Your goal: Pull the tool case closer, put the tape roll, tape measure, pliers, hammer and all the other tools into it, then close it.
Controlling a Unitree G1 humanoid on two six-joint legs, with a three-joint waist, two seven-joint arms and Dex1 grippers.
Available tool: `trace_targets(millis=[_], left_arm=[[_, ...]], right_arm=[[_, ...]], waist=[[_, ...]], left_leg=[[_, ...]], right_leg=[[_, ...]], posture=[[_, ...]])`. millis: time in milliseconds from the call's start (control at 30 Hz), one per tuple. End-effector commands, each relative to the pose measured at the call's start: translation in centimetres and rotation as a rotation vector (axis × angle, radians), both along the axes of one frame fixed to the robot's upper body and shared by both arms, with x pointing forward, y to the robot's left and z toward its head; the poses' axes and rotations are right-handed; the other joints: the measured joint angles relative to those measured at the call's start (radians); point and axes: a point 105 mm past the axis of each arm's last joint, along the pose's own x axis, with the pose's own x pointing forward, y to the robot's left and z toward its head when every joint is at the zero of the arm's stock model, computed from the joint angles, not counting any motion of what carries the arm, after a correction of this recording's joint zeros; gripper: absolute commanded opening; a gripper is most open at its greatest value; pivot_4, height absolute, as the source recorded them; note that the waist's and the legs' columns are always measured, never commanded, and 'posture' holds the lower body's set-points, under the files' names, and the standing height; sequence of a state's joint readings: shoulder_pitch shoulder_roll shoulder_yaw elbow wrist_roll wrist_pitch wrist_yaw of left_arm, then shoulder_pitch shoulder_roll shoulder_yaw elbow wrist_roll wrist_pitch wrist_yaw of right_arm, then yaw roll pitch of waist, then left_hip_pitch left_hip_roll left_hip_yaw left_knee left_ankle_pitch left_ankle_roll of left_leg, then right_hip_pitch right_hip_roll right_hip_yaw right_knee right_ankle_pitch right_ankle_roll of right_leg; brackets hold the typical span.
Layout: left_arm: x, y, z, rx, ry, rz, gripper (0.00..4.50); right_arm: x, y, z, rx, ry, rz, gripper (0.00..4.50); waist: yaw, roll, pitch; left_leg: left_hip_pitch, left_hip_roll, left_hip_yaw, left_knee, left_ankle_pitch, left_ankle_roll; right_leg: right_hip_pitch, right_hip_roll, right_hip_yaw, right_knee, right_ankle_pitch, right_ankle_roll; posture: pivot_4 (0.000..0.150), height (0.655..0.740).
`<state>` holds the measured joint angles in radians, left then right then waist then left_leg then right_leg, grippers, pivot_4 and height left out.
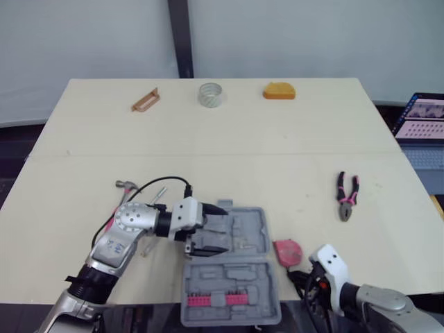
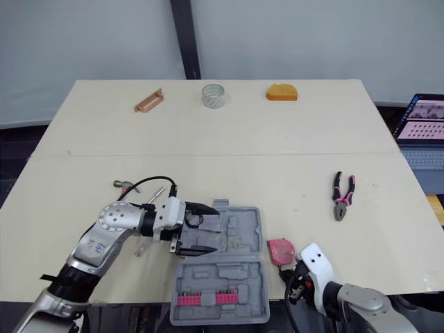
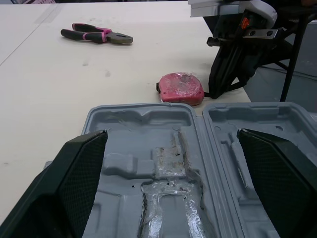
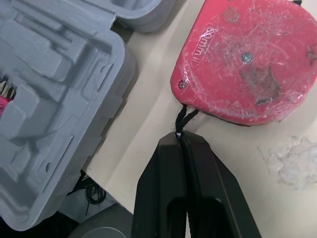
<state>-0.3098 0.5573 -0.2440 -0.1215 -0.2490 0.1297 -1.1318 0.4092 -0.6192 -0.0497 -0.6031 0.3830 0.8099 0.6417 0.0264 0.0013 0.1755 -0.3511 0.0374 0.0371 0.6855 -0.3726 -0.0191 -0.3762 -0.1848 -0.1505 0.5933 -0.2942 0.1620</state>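
The grey tool case [image 1: 255, 232] lies open at the table's front centre, with pink bits [image 1: 211, 300] in its near half. My left gripper [image 1: 220, 230] hovers open over the far half's left side, and nothing is between its fingers [image 3: 79, 183]. A red tape measure [image 1: 287, 251] lies just right of the case. My right gripper [image 4: 181, 141] is shut on its black cord [image 4: 184, 116]. Pink-handled pliers [image 1: 347, 195] lie at the right. The tape roll [image 1: 210, 94] stands at the far edge. A hammer [image 1: 126, 186] shows partly behind my left arm.
A copper-coloured tool [image 1: 146, 100] lies at the far left and an orange object [image 1: 279, 91] at the far right of the roll. A laptop [image 1: 422, 118] stands beyond the table's right edge. The case's near half overhangs the front edge.
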Motion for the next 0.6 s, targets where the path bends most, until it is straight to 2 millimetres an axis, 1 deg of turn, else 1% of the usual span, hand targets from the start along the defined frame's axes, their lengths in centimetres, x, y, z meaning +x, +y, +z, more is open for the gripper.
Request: trace_targets(millis=[33, 200, 233, 300, 433, 467, 533, 600], left_arm=[[-0.3, 0.0, 0.3, 0.002, -0.018, -0.025, 4.50], [-0.7, 0.1, -0.1, 0.005, -0.015, -0.025, 4.50], [-0.7, 0.1, -0.2, 0.005, -0.015, -0.025, 4.50], [-1.1, 0.1, -0.3, 0.005, -0.020, -0.029, 4.50], [-1.7, 0.1, -0.5, 0.004, -0.022, -0.039, 4.50], [-1.8, 0.2, -0.5, 0.004, -0.022, -0.041, 4.50], [-2.0, 0.2, -0.6, 0.006, -0.033, -0.047, 4.50], [-2.2, 0.1, -0.6, 0.003, -0.054, -0.060, 4.50]], right_arm=[[-0.6, 0.3, -0.1, 0.003, 0.020, 0.021, 0.11], [-0.3, 0.2, 0.3, 0.002, 0.004, 0.046, 0.11], [-0.2, 0.0, 0.5, 0.002, 0.003, 0.049, 0.33], [-0.1, -0.6, 1.1, -0.004, 0.003, 0.081, 0.94], [-0.6, -1.1, 2.7, -0.009, 0.007, 0.191, 2.96], [-0.5, -1.5, 3.2, -0.015, -0.003, 0.221, 3.43], [0.6, -2.1, 4.8, -0.015, -0.061, 0.294, 4.49], [2.3, -2.5, 6.1, -0.057, -0.168, 0.425, 4.49]], waist=[[0.000, 0.000, 0.000], [0.000, 0.000, 0.000], [0.000, 0.000, 0.000], [0.000, 0.000, 0.000], [0.001, 0.000, 0.000], [0.001, 0.000, 0.000], [0.000, 0.000, 0.000], [-0.004, 0.000, 0.000]], left_leg=[[0.000, 0.000, 0.000, 0.000, 0.000, 0.000], [0.000, 0.000, 0.000, 0.000, 0.000, 0.000], [0.000, 0.000, 0.000, 0.000, 0.000, 0.000], [0.000, 0.000, 0.000, 0.000, 0.000, 0.000], [0.000, 0.000, 0.000, 0.000, 0.000, 0.000], [0.000, 0.000, 0.000, 0.000, 0.000, 0.000], [0.000, 0.000, 0.000, 0.000, 0.000, 0.000], [0.000, 0.000, 0.000, 0.001, 0.000, 0.000]], right_leg=[[0.000, 0.000, 0.000, 0.000, 0.000, 0.000], [0.000, 0.000, 0.000, 0.000, 0.000, 0.000], [0.000, 0.000, 0.000, 0.000, 0.000, 0.000], [0.000, 0.000, 0.000, 0.000, 0.000, 0.000], [0.000, 0.000, 0.000, 0.000, 0.000, 0.000], [0.000, 0.000, 0.000, 0.000, 0.000, 0.000], [0.000, 0.000, 0.000, 0.000, 0.000, 0.000], [0.000, 0.000, 0.001, -0.001, 0.001, -0.001]], posture=[[0.150, 0.7400], [0.150, 0.7400], [0.150, 0.7400], [0.150, 0.7400], [0.150, 0.7400], [0.150, 0.7400], [0.150, 0.7400], [0.150, 0.7400]])
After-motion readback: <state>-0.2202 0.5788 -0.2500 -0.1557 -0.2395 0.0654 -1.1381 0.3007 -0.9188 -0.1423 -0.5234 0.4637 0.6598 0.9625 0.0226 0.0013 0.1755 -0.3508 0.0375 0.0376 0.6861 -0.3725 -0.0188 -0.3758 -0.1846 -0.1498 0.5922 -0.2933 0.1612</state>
